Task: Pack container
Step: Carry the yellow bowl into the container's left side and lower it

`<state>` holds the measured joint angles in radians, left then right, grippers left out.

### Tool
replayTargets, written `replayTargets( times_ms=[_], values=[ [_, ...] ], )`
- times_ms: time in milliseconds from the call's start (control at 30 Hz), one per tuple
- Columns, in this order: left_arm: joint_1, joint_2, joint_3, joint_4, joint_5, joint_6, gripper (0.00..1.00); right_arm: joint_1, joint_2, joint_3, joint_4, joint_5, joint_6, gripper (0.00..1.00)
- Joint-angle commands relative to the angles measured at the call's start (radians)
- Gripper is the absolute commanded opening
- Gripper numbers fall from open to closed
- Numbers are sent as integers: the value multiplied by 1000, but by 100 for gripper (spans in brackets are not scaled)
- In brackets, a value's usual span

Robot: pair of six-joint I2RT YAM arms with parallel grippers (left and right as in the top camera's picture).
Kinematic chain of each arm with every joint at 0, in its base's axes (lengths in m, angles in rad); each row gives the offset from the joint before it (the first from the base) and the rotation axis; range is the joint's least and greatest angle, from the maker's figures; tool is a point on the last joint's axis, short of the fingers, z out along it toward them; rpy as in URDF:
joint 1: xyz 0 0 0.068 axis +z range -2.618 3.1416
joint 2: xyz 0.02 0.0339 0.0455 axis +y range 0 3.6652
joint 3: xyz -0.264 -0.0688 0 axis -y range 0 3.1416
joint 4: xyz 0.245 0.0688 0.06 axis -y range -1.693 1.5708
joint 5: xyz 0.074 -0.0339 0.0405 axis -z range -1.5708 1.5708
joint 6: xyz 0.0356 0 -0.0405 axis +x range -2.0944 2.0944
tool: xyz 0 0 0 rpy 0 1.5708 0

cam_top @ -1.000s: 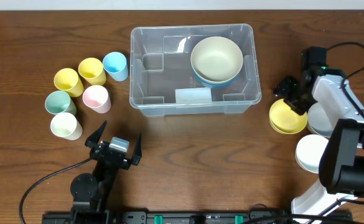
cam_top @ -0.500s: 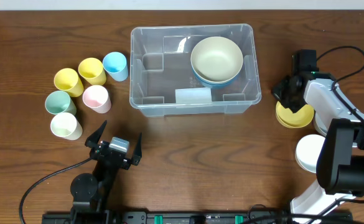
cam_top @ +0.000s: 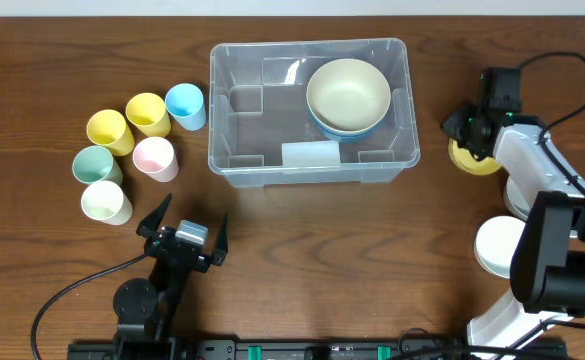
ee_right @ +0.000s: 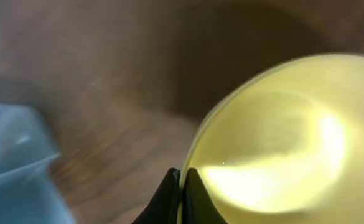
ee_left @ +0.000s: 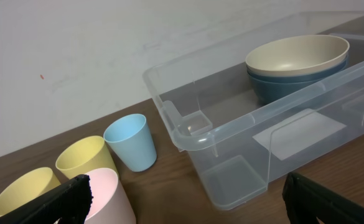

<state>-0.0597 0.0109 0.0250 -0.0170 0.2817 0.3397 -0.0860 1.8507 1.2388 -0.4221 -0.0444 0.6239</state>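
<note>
From above, the container [cam_top: 234,165] sits by the counter's far edge, mid-width, with stacked bowls [cam_top: 347,95] inside. The left gripper [cam_top: 187,232] spreads wide near the front edge. Its wrist view shows cups [ee_left: 130,142] beside the container. In the right wrist view, the right gripper [ee_right: 182,180] pinches the yellow bowl [ee_right: 275,149] by its rim.

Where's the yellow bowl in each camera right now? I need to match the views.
Overhead: yellow bowl right of the container, partly hidden.
Left wrist: not in view.
Right wrist: fills the right half, rim between the right gripper fingers.
Landmark: the container, blurred at lower left in the right wrist view.
</note>
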Motion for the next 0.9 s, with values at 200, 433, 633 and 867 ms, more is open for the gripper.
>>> replayTargets(
  times_ms=[200,433,633,867],
  values=[
    [5,-6,-21,-30,10,-9,98,-13,-125,354,-170,-215,-286,1],
    [5,-6,-21,-30,10,-9,98,133,-258,605,-267,-425,-531,1],
    [5,-6,-21,-30,10,-9,98,480,-284,637,-218,-237,-658,1],
    [5,-6,-21,-31,10,-9,98,748,-98,637,-119,69,-708,1]
  ],
)
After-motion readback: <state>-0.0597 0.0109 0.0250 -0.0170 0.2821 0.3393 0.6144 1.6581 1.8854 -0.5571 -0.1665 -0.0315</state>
